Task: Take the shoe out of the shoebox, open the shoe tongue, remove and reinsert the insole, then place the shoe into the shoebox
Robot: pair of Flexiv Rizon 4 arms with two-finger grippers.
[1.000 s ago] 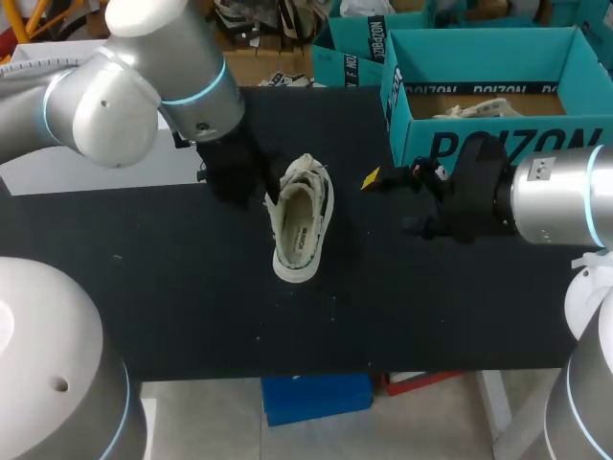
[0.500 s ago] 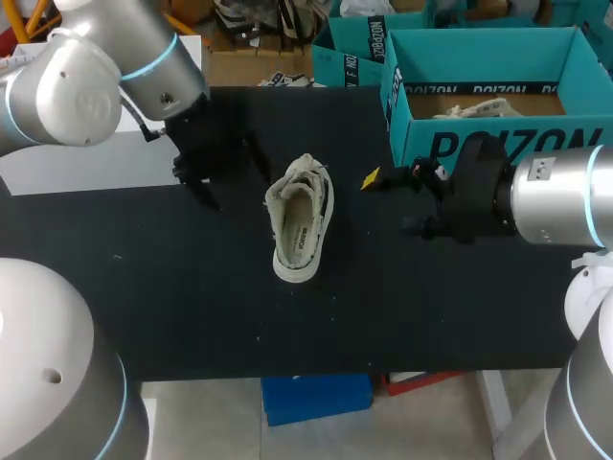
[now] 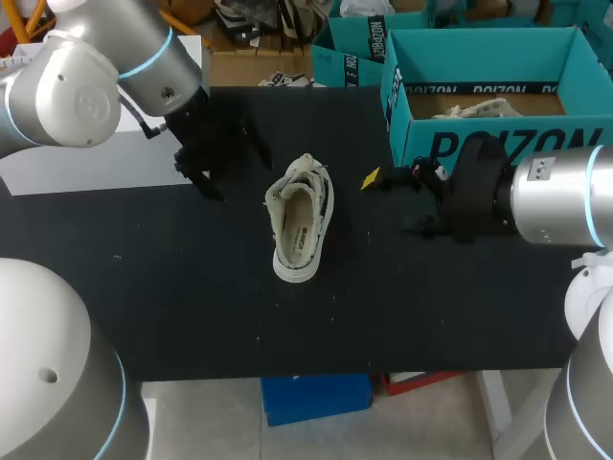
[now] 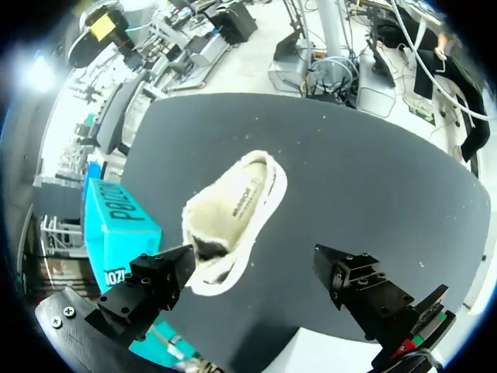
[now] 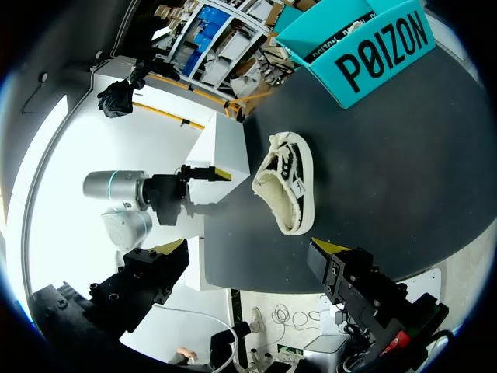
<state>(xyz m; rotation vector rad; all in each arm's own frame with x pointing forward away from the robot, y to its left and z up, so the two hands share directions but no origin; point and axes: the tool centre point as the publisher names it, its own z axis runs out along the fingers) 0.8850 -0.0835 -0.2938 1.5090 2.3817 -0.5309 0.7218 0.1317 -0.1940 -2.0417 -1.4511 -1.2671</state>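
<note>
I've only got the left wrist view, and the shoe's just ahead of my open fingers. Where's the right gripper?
Observer: The right gripper is between the shoe and the shoebox, close to the box's front wall and apart from the shoe.
Operator: Open or shut?
Observer: Open. Its own wrist view shows both fingers wide apart with nothing between them.
Operator: Anything in the box?
Observer: Yes, something pale lies inside, but I can't tell what it is.
</note>
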